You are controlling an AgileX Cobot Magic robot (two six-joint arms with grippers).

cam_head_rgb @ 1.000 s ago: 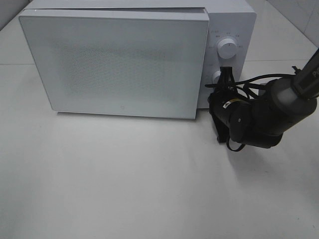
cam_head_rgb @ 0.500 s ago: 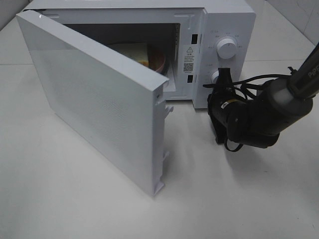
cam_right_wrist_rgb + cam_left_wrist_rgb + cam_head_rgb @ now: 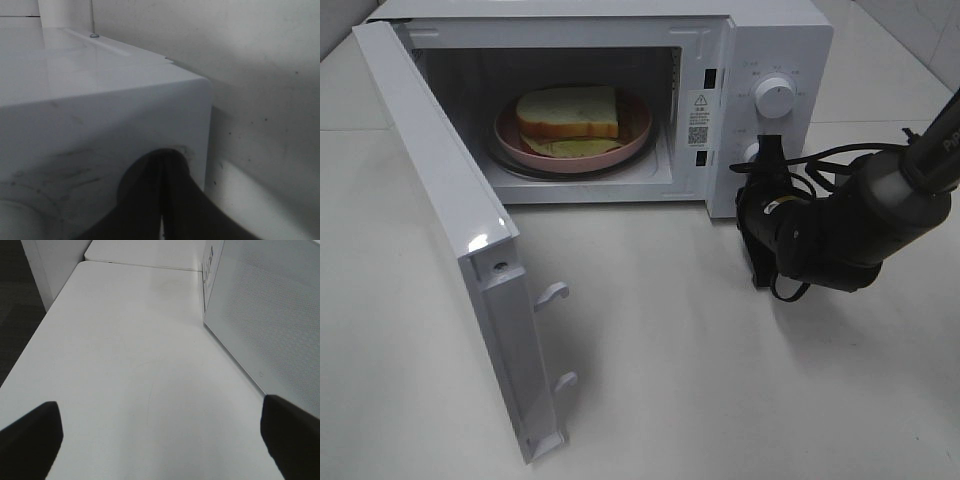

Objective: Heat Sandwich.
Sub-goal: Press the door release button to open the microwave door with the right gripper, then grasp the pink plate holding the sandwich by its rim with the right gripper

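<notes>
The sandwich (image 3: 568, 112), white bread with a tan crust and a pale green layer, lies on a round pink plate (image 3: 632, 138) inside the white microwave (image 3: 790, 40). The microwave's door (image 3: 450, 230) stands wide open to the left. My right gripper (image 3: 767, 152) is shut, its tips against the lower control on the microwave's panel. In the right wrist view the shut fingers (image 3: 161, 200) press on the microwave's front (image 3: 100, 100). My left gripper (image 3: 160, 445) is open and empty over bare table, beside the door's outer face (image 3: 270, 315). It does not show in the exterior view.
The upper dial (image 3: 774, 93) sits above my right gripper. The open door juts far forward over the left of the white table (image 3: 720, 380). The right arm's cables (image 3: 840, 165) hang beside the control panel. The table's left edge (image 3: 35, 340) shows in the left wrist view.
The microwave door has swung from shut to wide open, uncovering the sandwich and the plate. My right gripper has stayed at the lower control.
</notes>
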